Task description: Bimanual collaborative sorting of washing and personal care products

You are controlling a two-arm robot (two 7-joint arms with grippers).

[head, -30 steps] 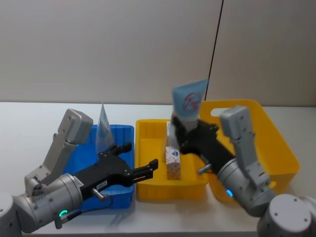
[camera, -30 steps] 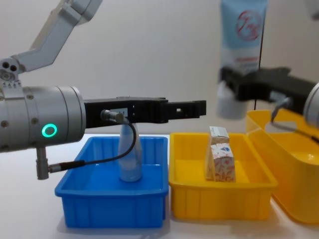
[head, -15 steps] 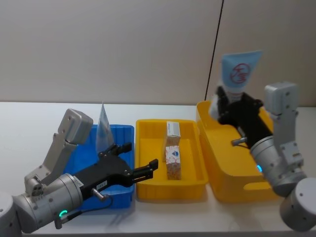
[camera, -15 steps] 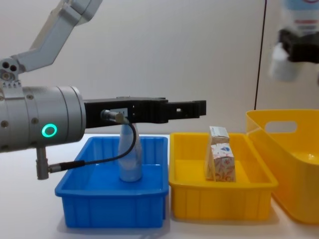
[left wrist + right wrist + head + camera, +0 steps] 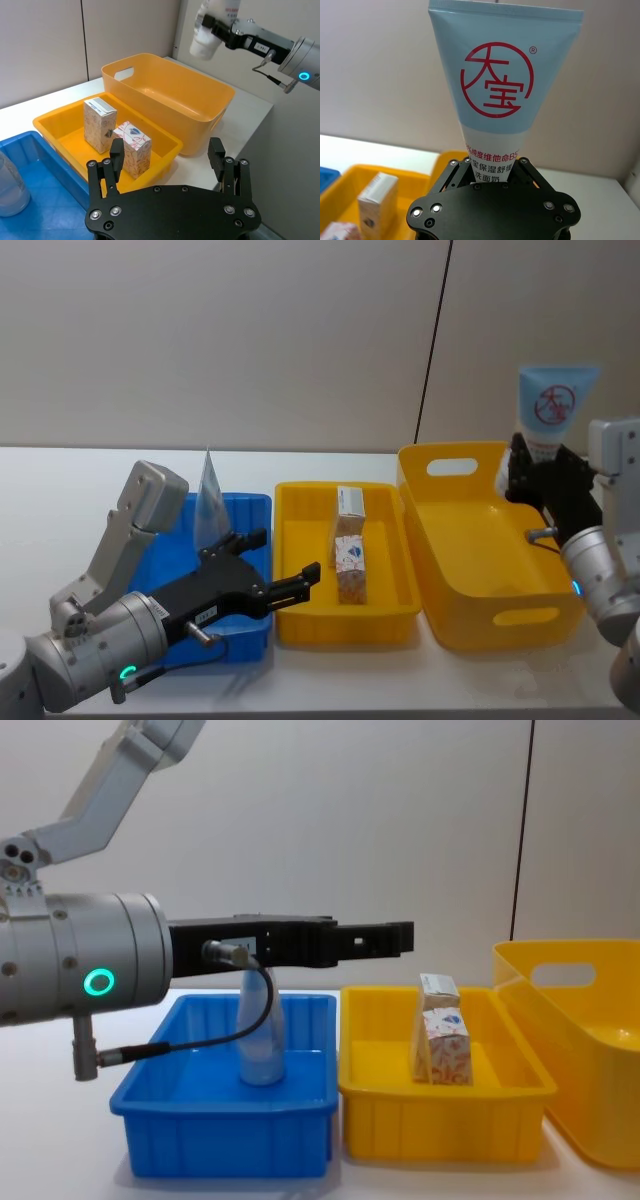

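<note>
Up by the big bin's [image 5: 470, 452] right rim: my right claw [image 5: 530, 468] held the tube [image 5: 556, 400] high, upright, cap down and crimp up.
Right claw: closed on the tube's narrow lower end just above the cap. The wide printed part stood free above the fingers.
Left claw [image 5: 283, 555]: spread wide and empty, hovering low over the edge between the blue bin [image 5: 245, 502] and the tray [image 5: 345, 625], near the cartons [image 5: 350, 540].
Cartons: two stood upright in the tray, one just behind the other.
Risk, aim: I could not tell whether the tube hung over the big bin or past its rim. Let go there, it might have struck the rim or landed on the desk [image 5: 60, 490].
Risk, grip: the hold was low on a soft, top-heavy tube. A quick swing could have tilted it or let it slide through my fingers.
Risk, height: dropped from that high, it would likely have bounced.
Risk, left claw: a low reach with the fingers that wide could have toppled one carton into the other or clipped the tray wall.
</note>
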